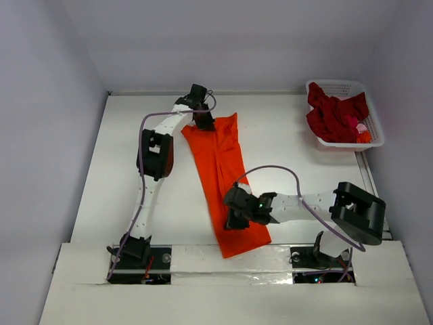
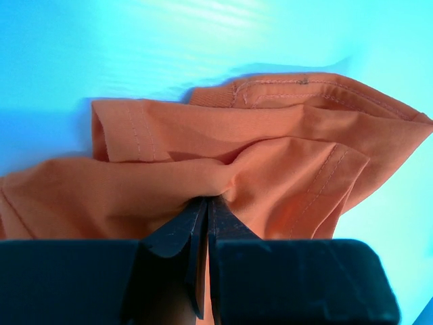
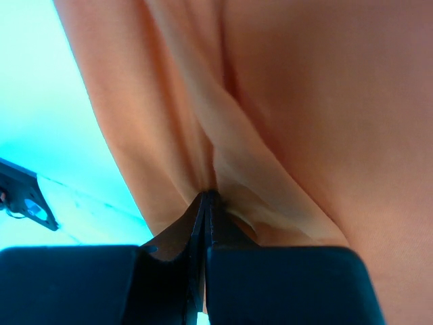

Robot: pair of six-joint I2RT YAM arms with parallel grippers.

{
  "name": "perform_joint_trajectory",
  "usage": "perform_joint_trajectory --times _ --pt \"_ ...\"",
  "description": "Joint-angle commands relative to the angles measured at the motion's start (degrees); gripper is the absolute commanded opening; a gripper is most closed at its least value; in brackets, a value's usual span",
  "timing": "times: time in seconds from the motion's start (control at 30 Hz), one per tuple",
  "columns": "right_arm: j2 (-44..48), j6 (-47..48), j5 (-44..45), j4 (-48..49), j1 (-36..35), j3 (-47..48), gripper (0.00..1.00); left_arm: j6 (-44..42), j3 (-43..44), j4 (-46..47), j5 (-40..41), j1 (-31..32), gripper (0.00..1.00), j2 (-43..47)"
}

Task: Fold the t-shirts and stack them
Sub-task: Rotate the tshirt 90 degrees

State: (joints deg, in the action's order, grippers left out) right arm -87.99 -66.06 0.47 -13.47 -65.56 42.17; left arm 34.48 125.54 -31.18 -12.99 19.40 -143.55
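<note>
The orange t-shirt [image 1: 220, 166] lies folded into a long strip running from the far middle of the table to its near edge. My left gripper [image 1: 203, 120] is shut on the strip's far end, a pinch of orange fabric [image 2: 223, 177] between its jaws. My right gripper [image 1: 235, 218] is shut on the shirt's left edge near its near end, where a fold [image 3: 216, 176] runs into the closed jaws. Dark red t-shirts [image 1: 335, 116] are bunched in the basket at the far right.
The white lattice basket [image 1: 376, 135] stands at the far right corner and also holds a pink and an orange bit of fabric. The table's near edge has a raised white ledge [image 1: 223, 261] just beyond the shirt's near end.
</note>
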Motion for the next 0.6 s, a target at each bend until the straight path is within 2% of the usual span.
perform_joint_trajectory --times 0.0,0.17,0.57 --pt "-3.33 -0.56 1.28 -8.05 -4.40 2.90 0.00 -1.35 -0.02 0.06 0.95 0.90 0.00 -2.62" --pt "-6.58 0.23 2.43 -9.82 -6.33 7.39 0.00 -2.13 -0.12 0.86 -1.50 1.43 0.00 -3.93" --pt "-6.67 -0.12 2.52 -9.55 -6.86 7.48 0.00 -5.04 3.93 1.47 -9.50 2.49 0.00 -7.71"
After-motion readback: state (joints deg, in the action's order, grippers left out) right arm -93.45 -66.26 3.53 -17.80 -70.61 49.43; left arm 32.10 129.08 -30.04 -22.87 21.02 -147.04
